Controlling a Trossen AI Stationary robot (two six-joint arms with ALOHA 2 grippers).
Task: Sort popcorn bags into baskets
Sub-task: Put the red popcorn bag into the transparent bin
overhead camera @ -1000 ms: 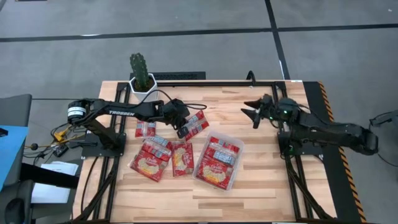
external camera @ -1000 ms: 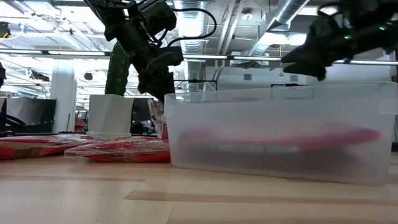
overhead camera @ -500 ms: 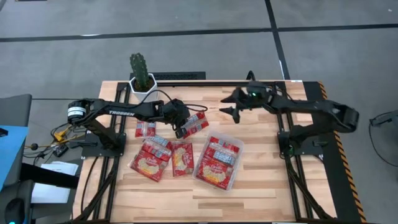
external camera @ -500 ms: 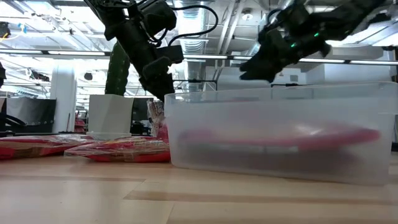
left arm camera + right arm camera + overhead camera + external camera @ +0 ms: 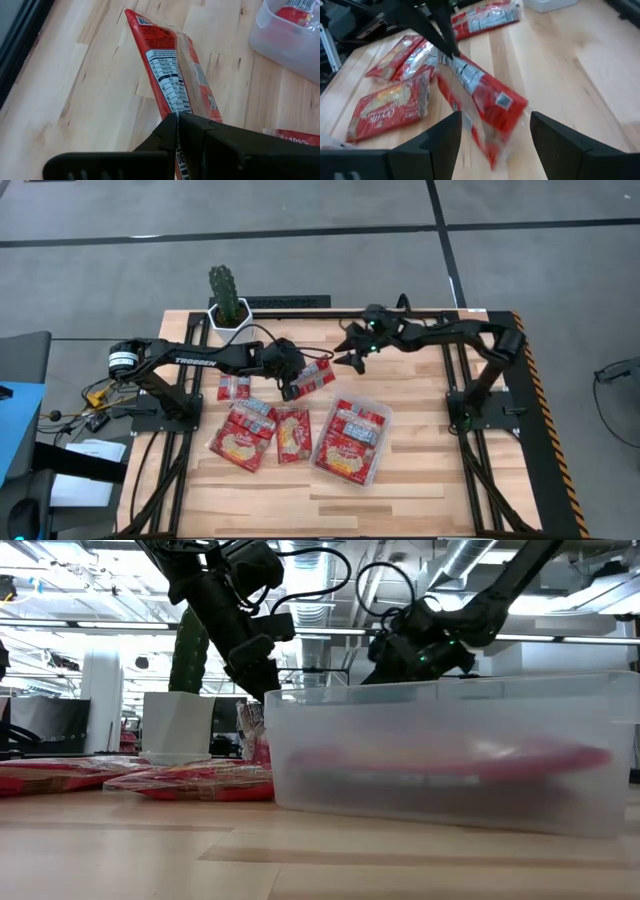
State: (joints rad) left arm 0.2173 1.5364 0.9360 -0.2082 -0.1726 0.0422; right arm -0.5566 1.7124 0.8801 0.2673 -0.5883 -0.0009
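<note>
One flat, shiny red foil popcorn bag (image 5: 314, 378) hangs above the wooden table (image 5: 420, 470), its edge clamped between the closed fingers of the left gripper (image 5: 292, 388). The right gripper (image 5: 347, 350), fingers spread wide, hovers just beside it. The clear rounded plastic bin (image 5: 379, 423) holds more bags.

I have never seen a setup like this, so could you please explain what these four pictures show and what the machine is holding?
Two dark robot arms work at a wooden table. One picture looks straight down, one looks level across the tabletop, and two come from cameras on the arms' wrists. The left gripper is shut on a red popcorn bag, pinched at one end in its wrist picture. The right gripper, fingers open, reaches toward that bag from the far side. Four more popcorn bags lie loose on the wood, and a clear plastic bin holds others. A cactus in a white pot stands at the far edge.
</note>
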